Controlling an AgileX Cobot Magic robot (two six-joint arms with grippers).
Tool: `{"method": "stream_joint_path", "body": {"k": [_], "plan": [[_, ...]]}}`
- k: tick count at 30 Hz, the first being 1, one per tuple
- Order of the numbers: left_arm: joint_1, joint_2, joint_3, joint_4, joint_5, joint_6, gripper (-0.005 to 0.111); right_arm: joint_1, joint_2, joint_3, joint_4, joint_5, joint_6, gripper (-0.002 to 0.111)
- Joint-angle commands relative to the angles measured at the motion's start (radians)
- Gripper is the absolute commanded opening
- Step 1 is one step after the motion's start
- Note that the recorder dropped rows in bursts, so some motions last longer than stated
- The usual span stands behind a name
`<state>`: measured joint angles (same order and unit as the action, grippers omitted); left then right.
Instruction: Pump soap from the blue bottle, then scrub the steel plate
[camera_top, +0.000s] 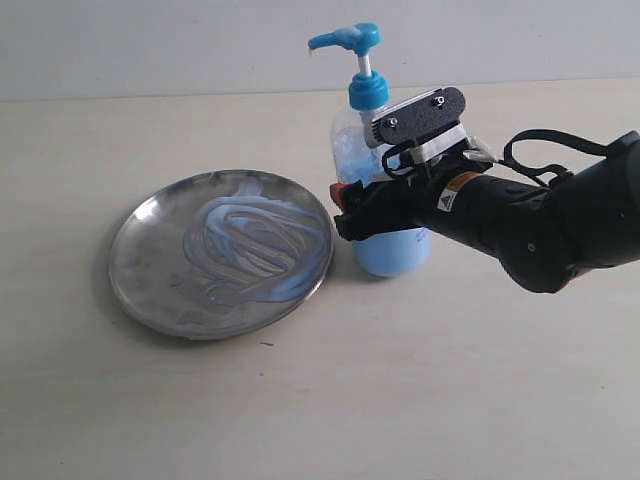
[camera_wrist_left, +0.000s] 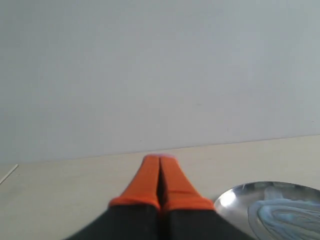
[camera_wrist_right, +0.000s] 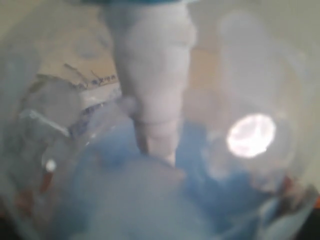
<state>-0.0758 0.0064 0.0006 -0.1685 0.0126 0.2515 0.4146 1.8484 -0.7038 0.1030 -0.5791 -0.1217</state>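
The blue bottle stands upright on the table, right of the steel plate, its blue pump head raised. Swirly pale-blue soap covers the plate's middle. My right gripper reaches in from the right and is shut on the bottle's body, one red fingertip showing at the front. In the right wrist view the bottle fills the picture, blurred. My left gripper is shut and empty, held low over the table beside the plate; it is out of the exterior view.
The pale wooden table stretches around the plate and bottle, with a plain light wall behind it. The right arm's black body lies over the right side of the table.
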Motion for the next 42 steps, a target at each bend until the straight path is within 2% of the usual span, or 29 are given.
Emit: {"method": "stream_joint_path", "body": {"k": [1, 8, 16, 19, 25, 27, 31, 37, 42], "plan": [[-0.006, -0.006, -0.001, -0.135, -0.076, -0.093, 0.000, 0.000, -0.009, -0.001, -0.001, -0.113, -0.037, 0.000], [-0.006, -0.006, -0.001, -0.174, 0.084, -0.102, 0.000, 0.003, 0.027, -0.048, -0.007, -0.105, -0.043, 0.000], [-0.006, -0.006, -0.033, -0.287, 0.115, -0.102, 0.000, 0.020, 0.030, -0.052, -0.013, -0.084, -0.060, 0.000], [-0.006, 0.059, -0.118, -0.290, 0.166, -0.073, 0.000, 0.052, 0.033, -0.052, -0.007, -0.093, -0.101, 0.000], [-0.006, 0.331, -0.270, -0.337, 0.298, -0.042, 0.000, 0.052, 0.035, -0.052, 0.010, -0.095, -0.131, 0.000], [-0.006, 0.407, -0.329, -0.380, 0.367, 0.026, 0.000, 0.052, 0.035, -0.052, 0.010, -0.095, -0.131, 0.000], [-0.006, 0.508, -0.421, -0.511, 0.454, 0.266, 0.000, 0.052, 0.035, -0.052, 0.010, -0.095, -0.131, 0.000], [-0.006, 0.653, -0.519, -0.750, 0.507, 0.547, 0.000, 0.052, 0.035, -0.052, 0.008, -0.085, -0.147, 0.000], [-0.006, 0.799, -0.605, -0.770, 0.615, 0.660, 0.000, 0.052, 0.035, -0.052, -0.017, -0.080, -0.143, 0.000]]}}
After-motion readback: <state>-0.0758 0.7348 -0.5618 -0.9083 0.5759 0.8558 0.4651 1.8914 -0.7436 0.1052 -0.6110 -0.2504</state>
